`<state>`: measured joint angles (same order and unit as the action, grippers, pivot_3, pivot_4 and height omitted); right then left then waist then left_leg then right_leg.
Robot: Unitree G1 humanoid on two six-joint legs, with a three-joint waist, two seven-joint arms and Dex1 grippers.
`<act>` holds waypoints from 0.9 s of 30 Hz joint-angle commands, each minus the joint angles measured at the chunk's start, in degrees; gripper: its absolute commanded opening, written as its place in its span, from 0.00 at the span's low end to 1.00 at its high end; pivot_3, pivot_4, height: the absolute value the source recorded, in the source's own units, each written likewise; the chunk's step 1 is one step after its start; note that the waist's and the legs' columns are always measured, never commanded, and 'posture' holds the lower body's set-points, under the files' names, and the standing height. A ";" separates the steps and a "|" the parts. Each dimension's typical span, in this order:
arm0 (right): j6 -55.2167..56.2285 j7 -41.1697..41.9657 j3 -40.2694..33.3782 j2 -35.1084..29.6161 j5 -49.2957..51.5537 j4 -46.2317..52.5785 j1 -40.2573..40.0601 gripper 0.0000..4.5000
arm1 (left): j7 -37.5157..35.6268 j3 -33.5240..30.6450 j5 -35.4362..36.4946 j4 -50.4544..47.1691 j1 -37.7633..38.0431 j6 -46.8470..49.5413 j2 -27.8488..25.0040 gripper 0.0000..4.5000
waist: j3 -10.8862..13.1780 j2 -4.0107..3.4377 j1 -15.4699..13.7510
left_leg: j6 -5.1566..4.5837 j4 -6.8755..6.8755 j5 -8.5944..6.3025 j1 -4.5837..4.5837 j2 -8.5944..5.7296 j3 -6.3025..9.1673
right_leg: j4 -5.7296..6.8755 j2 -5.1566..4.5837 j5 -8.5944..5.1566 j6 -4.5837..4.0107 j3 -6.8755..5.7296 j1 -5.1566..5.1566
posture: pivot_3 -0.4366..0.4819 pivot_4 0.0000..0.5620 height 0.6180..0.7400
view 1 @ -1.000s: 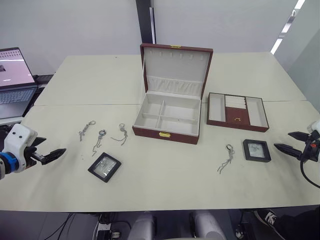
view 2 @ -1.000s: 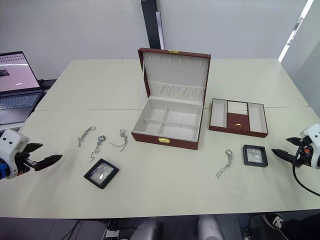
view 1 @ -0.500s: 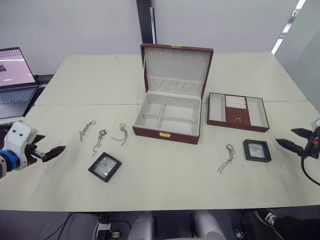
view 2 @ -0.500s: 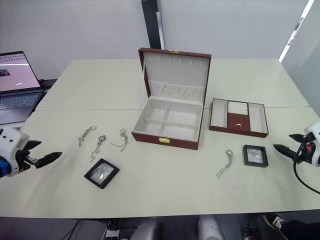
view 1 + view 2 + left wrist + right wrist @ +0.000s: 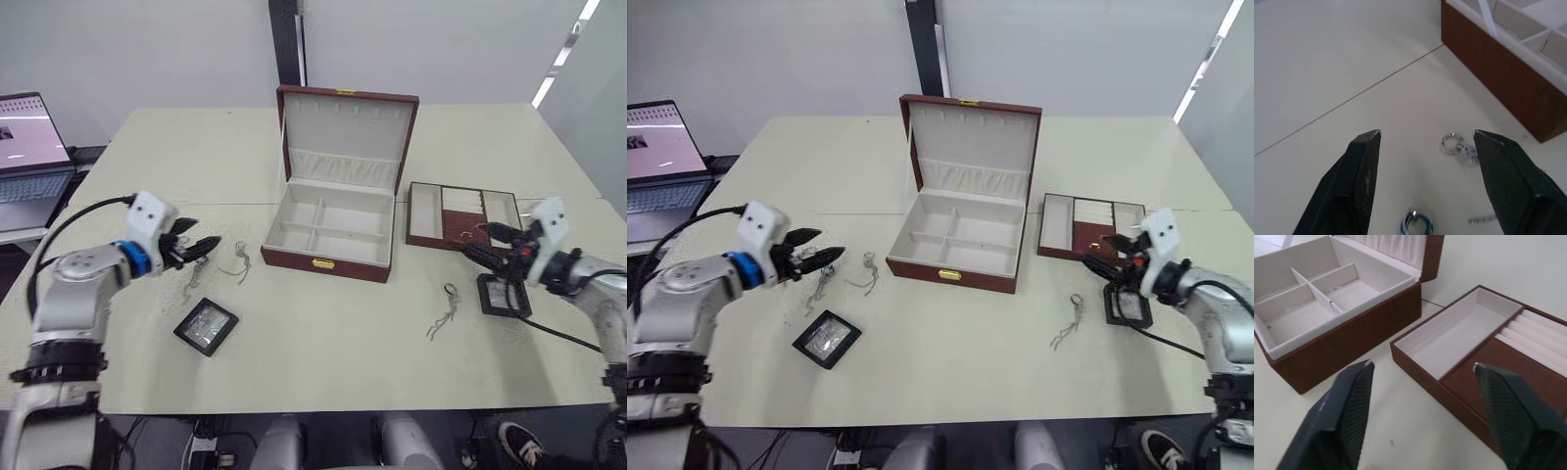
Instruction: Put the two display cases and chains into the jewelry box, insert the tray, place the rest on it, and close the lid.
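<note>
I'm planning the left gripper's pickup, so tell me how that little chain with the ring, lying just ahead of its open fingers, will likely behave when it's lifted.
The chain lies in loose bends on the table, so it will probably droop limply when lifted by one end. It looks thin and light, and may slide off the left gripper if pinched on a single link. Its ring looks like the firmer spot to grip.

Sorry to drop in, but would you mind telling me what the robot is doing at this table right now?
It is starting to pack a jewelry box, which stands open and empty. The left claw, open, hovers over the chains left of the box. The right claw, also open, hovers near the tray and one display case. The other case and a fourth chain lie untouched on the table.
</note>
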<state>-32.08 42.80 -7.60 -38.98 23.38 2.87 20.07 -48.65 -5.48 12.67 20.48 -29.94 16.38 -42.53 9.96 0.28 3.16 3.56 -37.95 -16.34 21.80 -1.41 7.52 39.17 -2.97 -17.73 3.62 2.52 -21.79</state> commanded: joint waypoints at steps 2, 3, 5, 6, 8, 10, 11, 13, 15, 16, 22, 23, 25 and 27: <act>-0.97 -3.54 4.83 2.87 -3.48 1.65 4.71 0.45 | 1.21 2.96 -3.81 6.07 -4.85 -3.97 2.33 0.34 | 0.00 0.00 0.19 | 0.02 0.01 0.01 0.03 0.00 -0.02 | 0.01 0.00 0.00 0.00 -0.01 -0.09 | 0.48 0.27 1.00; -1.06 -3.87 6.22 3.66 -4.32 1.29 5.52 0.39 | 1.11 3.68 -4.51 7.26 -5.53 -4.68 3.02 0.25 | -0.01 0.01 0.21 | 0.06 0.01 0.03 0.07 0.00 -0.03 | 0.02 0.00 0.00 0.00 -0.02 -0.16 | 0.48 0.27 1.00; -1.23 -4.51 8.94 5.29 -6.11 0.35 7.07 0.27 | 1.29 5.32 -6.29 9.47 -6.57 -6.26 4.34 0.12 | -0.01 0.02 0.25 | 0.09 0.00 0.05 0.09 -0.01 -0.05 | 0.05 -0.02 0.00 -0.01 -0.02 -0.22 | 0.48 0.27 1.00; -1.48 -4.76 10.48 5.92 -7.14 -0.27 7.81 0.21 | 1.48 5.91 -6.94 10.36 -7.07 -6.70 5.08 0.05 | -0.01 0.02 0.25 | 0.09 0.00 0.05 0.11 -0.02 -0.07 | 0.09 -0.03 0.00 -0.01 -0.01 -0.27 | 0.48 0.27 1.00; -1.49 -5.00 12.80 6.71 -9.04 -0.90 8.67 0.10 | 1.51 6.51 -7.68 11.40 -7.66 -7.22 5.96 0.00 | -0.01 0.02 0.20 | 0.09 -0.02 0.05 0.11 -0.04 -0.08 | 0.24 -0.07 0.00 -0.01 -0.02 -0.34 | 0.48 0.27 1.00; -2.04 -5.16 13.85 7.77 -9.58 -1.28 9.26 0.00 | 1.49 6.69 -7.98 11.94 -7.87 -7.57 6.72 0.00 | -0.01 0.03 0.19 | 0.07 -0.05 0.04 0.13 -0.05 -0.08 | 0.33 -0.08 0.00 -0.01 -0.02 -0.40 | 0.48 0.27 1.00; -2.03 -5.08 14.33 8.11 -9.99 -1.42 9.43 0.00 | 1.46 6.81 -8.15 12.24 -7.88 -7.93 6.99 0.00 | -0.01 0.03 0.18 | 0.07 -0.06 0.04 0.13 -0.05 -0.06 | 0.34 -0.08 0.00 -0.01 -0.03 -0.40 | 0.48 0.27 1.00; -1.98 -4.90 15.03 9.04 -10.17 -1.77 9.67 0.00 | 1.33 7.02 -8.03 12.09 -7.85 -8.10 7.69 0.00 | -0.02 0.03 0.19 | 0.06 -0.06 0.04 0.12 -0.05 -0.03 | 0.35 -0.08 0.00 -0.01 -0.02 -0.41 | 0.48 0.27 1.00; -1.76 -4.76 15.44 9.67 -10.30 -2.05 9.79 0.00 | 0.74 7.23 -7.78 11.69 -7.80 -8.09 8.30 0.00 | -0.02 0.03 0.20 | 0.07 -0.06 0.04 0.11 -0.04 -0.02 | 0.35 -0.08 0.00 -0.01 -0.02 -0.42 | 0.48 0.27 1.00; -1.76 -4.69 15.56 9.98 -10.38 -2.03 9.79 0.00 | 0.05 7.45 -7.59 10.99 -7.51 -7.97 8.52 0.00 | -0.02 0.03 0.21 | 0.06 -0.06 0.04 0.12 -0.04 -0.01 | 0.36 -0.08 0.00 -0.01 -0.02 -0.44 | 0.48 0.27 1.00; -1.80 -4.71 16.22 12.57 -11.02 -2.43 10.22 0.00 | -4.15 8.10 -6.74 6.64 -4.85 -6.55 8.57 0.00 | -0.02 0.03 0.65 | 0.06 -0.05 0.04 0.08 -0.02 0.01 | 0.43 -0.08 0.00 -0.01 -0.02 -0.46 | 0.48 0.27 1.00; -1.85 -4.72 16.21 12.80 -11.10 -2.43 10.25 0.00 | -4.57 8.08 -6.60 6.04 -4.51 -6.23 8.53 0.00 | -0.02 0.03 0.76 | 0.06 -0.05 0.04 0.06 -0.01 0.01 | 0.45 -0.08 0.00 -0.01 -0.02 -0.47 | 0.48 0.27 1.00; -1.87 -4.61 16.02 13.11 -11.12 -2.31 10.16 0.00 | -5.68 8.11 -6.13 3.94 -3.37 -5.22 8.36 0.00 | -0.02 0.03 0.95 | 0.06 -0.05 0.04 0.06 -0.01 0.02 | 0.46 -0.08 0.00 -0.01 -0.02 -0.47 | 0.48 0.27 1.00; -1.70 -4.23 15.85 13.20 -10.94 -2.10 9.87 0.00 | -6.60 8.15 -5.69 2.12 -2.43 -4.17 8.27 0.00 | -0.02 0.03 1.13 | 0.05 -0.05 0.03 0.06 -0.01 0.03 | 0.47 -0.08 0.00 -0.01 -0.02 -0.47 | 0.48 0.27 1.00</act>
<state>-34.33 37.47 7.94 -26.61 11.92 -0.85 28.96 -52.72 1.73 5.42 26.13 -32.59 11.90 -34.76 9.94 0.32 4.29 3.60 -38.00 -16.31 21.86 -1.42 7.56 39.65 -3.05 -17.72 3.61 2.50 -22.26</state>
